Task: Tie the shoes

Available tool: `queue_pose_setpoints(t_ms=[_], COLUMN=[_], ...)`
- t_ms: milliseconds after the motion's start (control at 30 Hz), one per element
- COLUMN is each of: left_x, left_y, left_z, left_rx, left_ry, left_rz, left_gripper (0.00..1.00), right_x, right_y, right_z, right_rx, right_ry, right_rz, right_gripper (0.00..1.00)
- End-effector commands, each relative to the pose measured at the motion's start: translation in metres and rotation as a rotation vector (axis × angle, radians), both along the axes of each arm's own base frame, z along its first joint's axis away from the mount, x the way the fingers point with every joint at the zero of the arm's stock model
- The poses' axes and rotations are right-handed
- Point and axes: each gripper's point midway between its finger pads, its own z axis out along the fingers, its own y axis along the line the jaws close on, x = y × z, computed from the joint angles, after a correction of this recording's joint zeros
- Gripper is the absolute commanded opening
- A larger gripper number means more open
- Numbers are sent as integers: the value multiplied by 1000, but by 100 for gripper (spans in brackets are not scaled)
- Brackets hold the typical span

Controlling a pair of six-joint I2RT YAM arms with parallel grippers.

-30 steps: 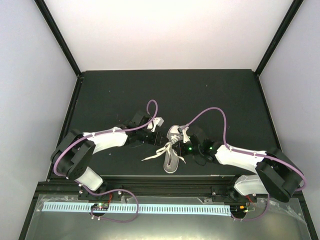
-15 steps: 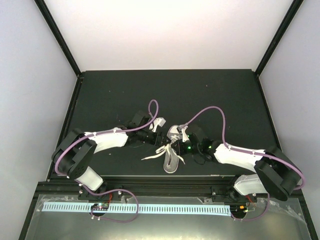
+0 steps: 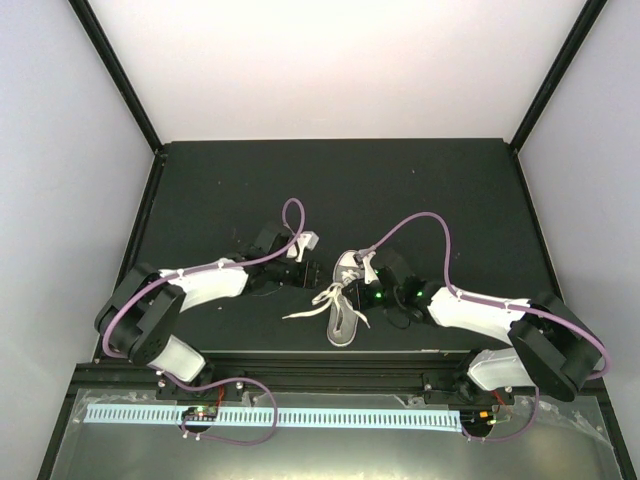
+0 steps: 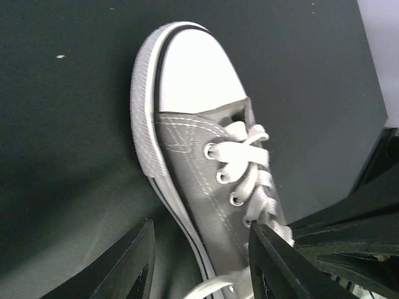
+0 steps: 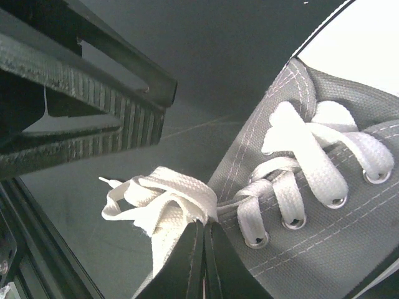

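Observation:
The grey sneaker (image 3: 345, 285) lies on the black table between my two arms, its white laces (image 3: 312, 303) spread to its left. In the left wrist view its white toe cap (image 4: 196, 68) points away and the laced eyelets (image 4: 243, 174) run down to my left gripper (image 4: 202, 268). That gripper is open and empty, one finger on each side of the shoe's sole edge. My right gripper (image 5: 206, 233) is shut on a bunched loop of white lace (image 5: 165, 199) right beside the shoe's eyelets (image 5: 293, 199). In the top view the left gripper (image 3: 303, 262) sits just left of the shoe, the right gripper (image 3: 356, 287) over it.
The ribbed finger of the left gripper (image 5: 81, 93) shows close by at the upper left of the right wrist view. The table's front rail (image 3: 330, 355) runs just below the shoe. Purple cables (image 3: 420, 225) arch over both arms.
My left arm has drawn back a little to the left, away from the shoe. The right gripper has stayed at the laces, still shut.

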Motion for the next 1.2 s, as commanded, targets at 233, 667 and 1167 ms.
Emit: queue_pose_setpoints(t_ms=[233,667,1167], left_x=[3,-10,-12], left_y=[-2,-19,-24], left_z=[-23,5,8], left_rx=[32,-141,-196], left_ry=[67,32,47], left_rz=[-36,-131,-134], left_gripper=[42,42,42], right_x=[4,5,5], right_y=[2,6,7], right_z=[5,3,2], right_rx=[4,0,3], right_ry=[-23,-13,-8], right_rz=[-8,0,8], right_gripper=[2,2,2])
